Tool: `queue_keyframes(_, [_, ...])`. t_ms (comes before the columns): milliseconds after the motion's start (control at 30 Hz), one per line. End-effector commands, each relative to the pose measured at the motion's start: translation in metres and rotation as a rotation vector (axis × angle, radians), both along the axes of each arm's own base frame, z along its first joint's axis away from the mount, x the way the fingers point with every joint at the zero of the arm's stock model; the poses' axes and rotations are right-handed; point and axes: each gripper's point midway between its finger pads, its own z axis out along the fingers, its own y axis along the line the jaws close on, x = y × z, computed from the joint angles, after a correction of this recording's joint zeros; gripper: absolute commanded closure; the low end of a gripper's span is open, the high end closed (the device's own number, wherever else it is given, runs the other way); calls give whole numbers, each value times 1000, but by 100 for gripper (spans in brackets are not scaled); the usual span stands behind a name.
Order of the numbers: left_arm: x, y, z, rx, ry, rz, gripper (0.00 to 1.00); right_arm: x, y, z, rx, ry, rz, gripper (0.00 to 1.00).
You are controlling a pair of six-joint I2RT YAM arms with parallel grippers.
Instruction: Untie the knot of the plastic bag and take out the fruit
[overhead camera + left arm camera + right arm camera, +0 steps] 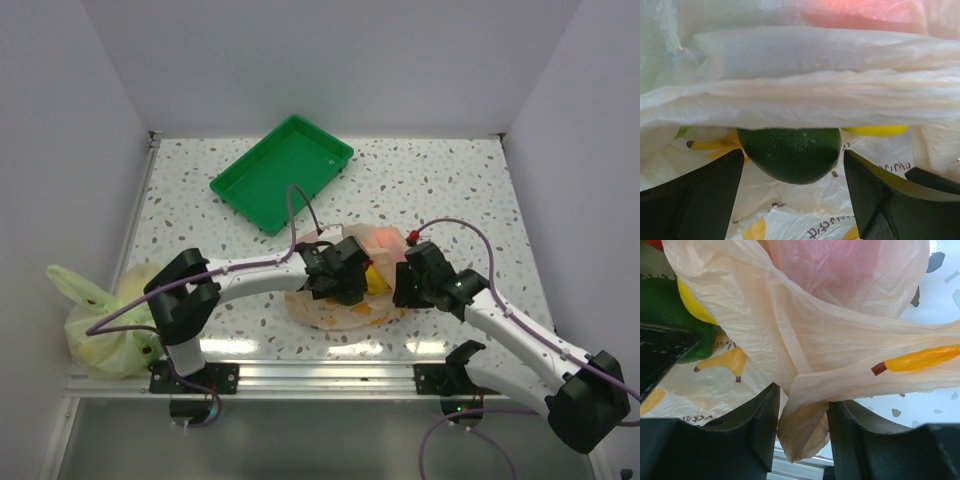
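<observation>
The pale orange plastic bag (345, 312) lies crumpled at the table's near middle, its mouth gaping; the knot is out of view. My left gripper (793, 152) is open inside the mouth, its fingers either side of a dark green fruit (790, 155) with a gap on both sides. A yellow fruit (875, 130) lies behind it, and a red one (860, 12) shows through the film. My right gripper (802, 400) is part open around a bunched fold of the plastic bag (840, 340). A pink fruit (825, 270) bulges under that film.
A green tray (255, 190) sits at the back, left of centre. A tied yellow-green bag (105, 335) rests at the near left edge beside the left arm's base. Both arms reach in together over the orange bag.
</observation>
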Motion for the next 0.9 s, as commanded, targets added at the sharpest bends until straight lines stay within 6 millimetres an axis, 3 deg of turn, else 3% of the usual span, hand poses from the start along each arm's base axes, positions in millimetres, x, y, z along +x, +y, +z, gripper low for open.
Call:
queue_keyframes(0, [6,-16,1,-63,43,103,14,7,12,11,56,-52,28,55])
queue_keyframes(100, [9,-20,-9,-56,55,123,15,6,13,11,66,-54,35,55])
queue_keyframes(333, [21,-5,-27,-26,70,147,16,7,14,13,77,-71,49,55])
queue_keyframes(433, [21,-7,-25,-10,54,92,22,8,15,14,77,-77,55,55])
queue_keyframes(500, [20,-7,-22,3,46,62,31,9,14,16,74,-82,57,55])
queue_keyframes(733, [5,-1,12,34,-35,-148,57,12,9,22,48,-104,47,56])
queue_keyframes(867, [-5,-11,49,-22,-104,-305,60,15,5,25,30,-121,34,58])
